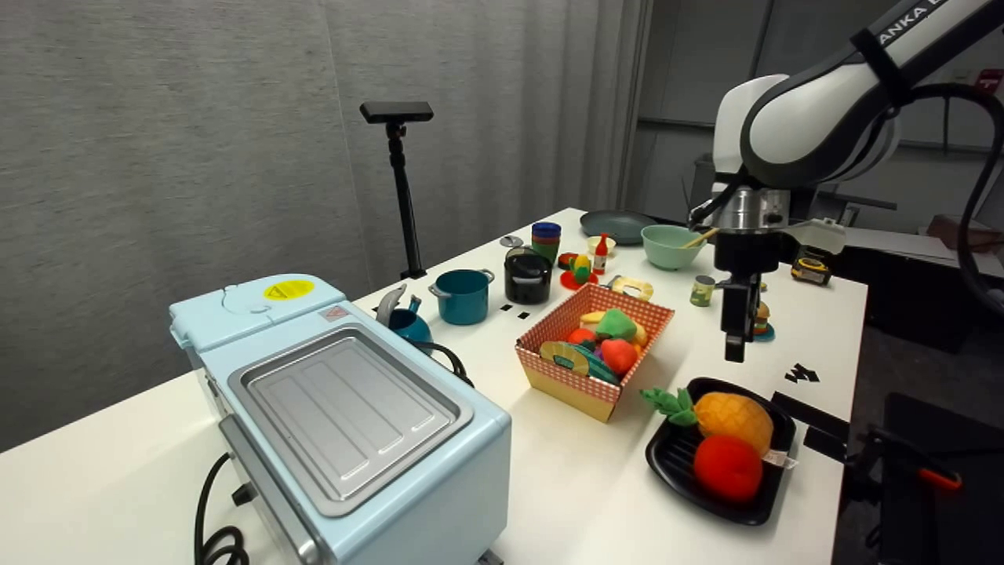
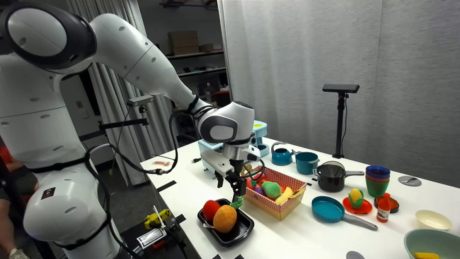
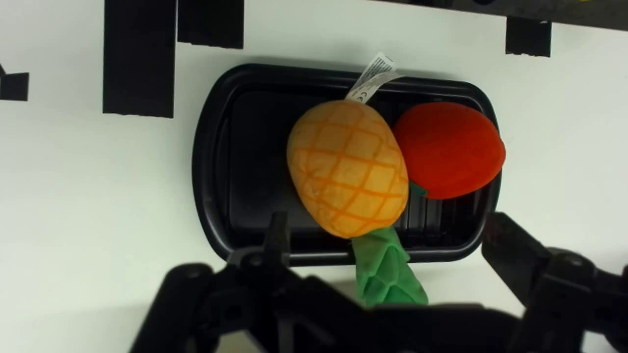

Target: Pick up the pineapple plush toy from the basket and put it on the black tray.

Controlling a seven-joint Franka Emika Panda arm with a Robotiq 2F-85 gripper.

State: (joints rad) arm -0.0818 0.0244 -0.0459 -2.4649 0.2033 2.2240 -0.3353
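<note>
Looking down through the wrist view, you find the pineapple plush toy lying mid-frame in the black tray, its green leaves hanging over the lower rim. The red plush toy fills the right end and looks to touch it, which is probably why those leaves lie outside. Your tool is wide, its jaws to either side of the leaves at the bottom of the frame, holding nothing; that suggests the placing is done.

In an exterior view, the tray lies at lower right and your tool hangs above it, apart from both toys. The basket stands near the tray, just right of centre, with plush foods inside. At lower left, the pale-blue appliance is well apart and shouldn't hinder you.

In an exterior view, the teal frying pan and black pot stand on the desk right of the basket, likely out of your path. The basket wall, though, shows close behind your tool. Rising straight up would likely be safest: a sweep toward the centre right could clip that wall, and a dip could snag the leaves.
</note>
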